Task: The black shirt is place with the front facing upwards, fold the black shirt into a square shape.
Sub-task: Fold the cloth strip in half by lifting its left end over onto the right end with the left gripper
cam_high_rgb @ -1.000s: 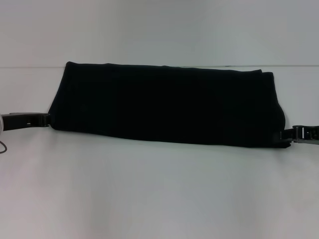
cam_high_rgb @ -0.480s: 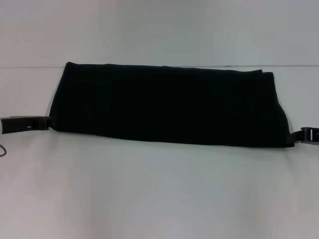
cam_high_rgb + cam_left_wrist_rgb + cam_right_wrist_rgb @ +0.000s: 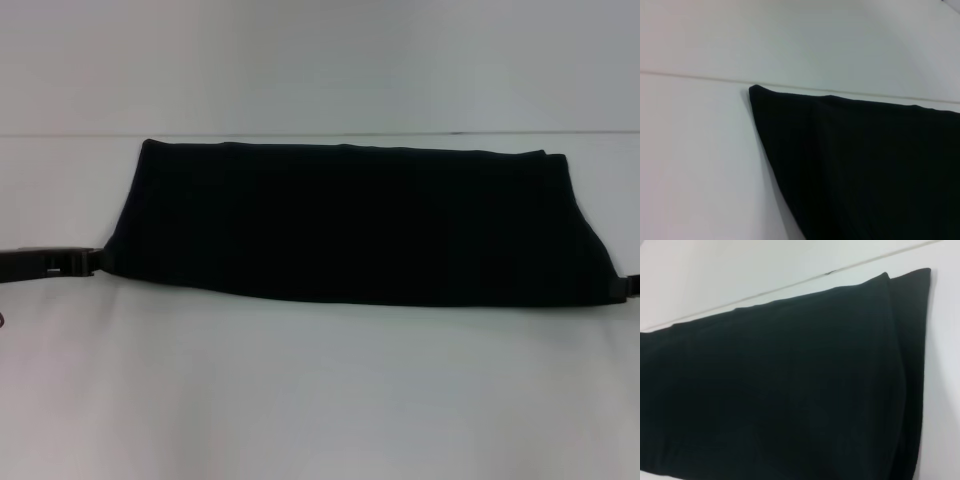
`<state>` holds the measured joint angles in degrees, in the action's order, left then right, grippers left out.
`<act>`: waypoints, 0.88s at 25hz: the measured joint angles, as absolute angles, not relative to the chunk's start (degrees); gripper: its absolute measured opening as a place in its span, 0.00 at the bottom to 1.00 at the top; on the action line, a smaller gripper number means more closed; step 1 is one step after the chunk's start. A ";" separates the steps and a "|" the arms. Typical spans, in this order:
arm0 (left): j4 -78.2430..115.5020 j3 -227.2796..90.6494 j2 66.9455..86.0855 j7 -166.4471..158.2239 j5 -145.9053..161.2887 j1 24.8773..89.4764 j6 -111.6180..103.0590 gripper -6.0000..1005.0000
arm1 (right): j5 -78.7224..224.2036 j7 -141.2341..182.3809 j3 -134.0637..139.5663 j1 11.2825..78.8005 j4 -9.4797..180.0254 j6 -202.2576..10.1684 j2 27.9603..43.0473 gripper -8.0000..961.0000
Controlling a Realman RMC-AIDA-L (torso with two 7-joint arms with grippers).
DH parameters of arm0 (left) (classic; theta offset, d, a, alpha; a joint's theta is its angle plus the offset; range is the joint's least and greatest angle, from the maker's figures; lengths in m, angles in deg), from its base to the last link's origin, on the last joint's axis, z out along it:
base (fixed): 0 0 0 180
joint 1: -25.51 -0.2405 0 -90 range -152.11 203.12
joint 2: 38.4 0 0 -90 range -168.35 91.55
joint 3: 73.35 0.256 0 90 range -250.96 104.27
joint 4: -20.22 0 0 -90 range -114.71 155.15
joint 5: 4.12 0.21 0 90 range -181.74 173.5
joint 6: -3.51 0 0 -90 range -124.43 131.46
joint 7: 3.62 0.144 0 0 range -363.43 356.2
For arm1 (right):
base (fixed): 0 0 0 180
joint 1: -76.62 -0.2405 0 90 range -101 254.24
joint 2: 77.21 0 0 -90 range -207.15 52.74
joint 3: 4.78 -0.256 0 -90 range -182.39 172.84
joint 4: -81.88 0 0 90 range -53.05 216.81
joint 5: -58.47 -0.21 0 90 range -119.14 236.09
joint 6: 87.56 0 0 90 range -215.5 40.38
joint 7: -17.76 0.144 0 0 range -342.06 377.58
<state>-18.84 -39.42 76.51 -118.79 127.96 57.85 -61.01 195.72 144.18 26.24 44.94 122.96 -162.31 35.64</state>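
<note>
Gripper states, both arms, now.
Left gripper: at the black shirt's near left corner; holding it.
Right gripper: at its near right corner; holding it.

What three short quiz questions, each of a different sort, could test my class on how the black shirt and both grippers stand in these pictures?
1. True or false: the black shirt lies as a long folded band on the white table.
2. Where is the left gripper? A: at the shirt's near left corner. B: above its middle.
3. Fill in: the right gripper is at the shirt's near ____ corner.

Key: 1 true; 2 A; 3 right.
</note>
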 joint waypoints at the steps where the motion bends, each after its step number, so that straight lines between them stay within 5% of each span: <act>1: -18.84 -39.39 76.47 -118.81 127.97 57.59 -61.69 0.11 | 195.67 143.79 25.52 45.49 123.34 -163.14 35.64 0.06; 22: -20.99 -39.42 76.63 -117.36 127.53 53.96 -71.46 0.15 | 195.49 139.39 18.63 50.43 125.66 -169.65 35.46 0.12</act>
